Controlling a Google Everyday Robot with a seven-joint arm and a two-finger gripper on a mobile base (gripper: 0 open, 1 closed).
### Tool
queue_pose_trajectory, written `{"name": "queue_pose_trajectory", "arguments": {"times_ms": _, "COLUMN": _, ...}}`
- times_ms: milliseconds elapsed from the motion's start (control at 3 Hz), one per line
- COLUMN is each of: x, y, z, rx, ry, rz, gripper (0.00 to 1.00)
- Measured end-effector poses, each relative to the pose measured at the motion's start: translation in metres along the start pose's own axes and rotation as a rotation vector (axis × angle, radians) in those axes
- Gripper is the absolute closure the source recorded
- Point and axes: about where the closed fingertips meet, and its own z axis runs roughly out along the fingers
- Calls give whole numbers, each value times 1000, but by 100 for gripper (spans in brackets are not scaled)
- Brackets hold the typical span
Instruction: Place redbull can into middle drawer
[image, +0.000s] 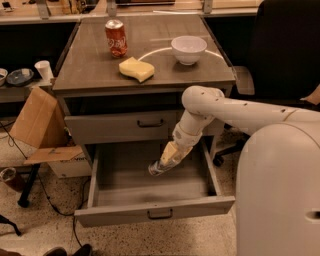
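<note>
Jaws grip slim metal redbull can (157, 169) over mid drawer (125, 184).

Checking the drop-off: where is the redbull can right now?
In the camera view, the redbull can is held in the gripper over the open middle drawer, right of its centre.

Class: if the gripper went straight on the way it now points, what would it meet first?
The gripper, holding the redbull can, points down-left into the open middle drawer. Straight on, the can would likely meet the drawer's bare floor first, though depth is unclear.
</note>
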Motion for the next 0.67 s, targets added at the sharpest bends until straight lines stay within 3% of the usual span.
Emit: {"name": "queue_pose_trajectory", "arguments": {"times_ms": 667, "x": 31, "y": -15, "z": -4, "rx": 77, "ry": 52, "rz": 101, "gripper": 100}}
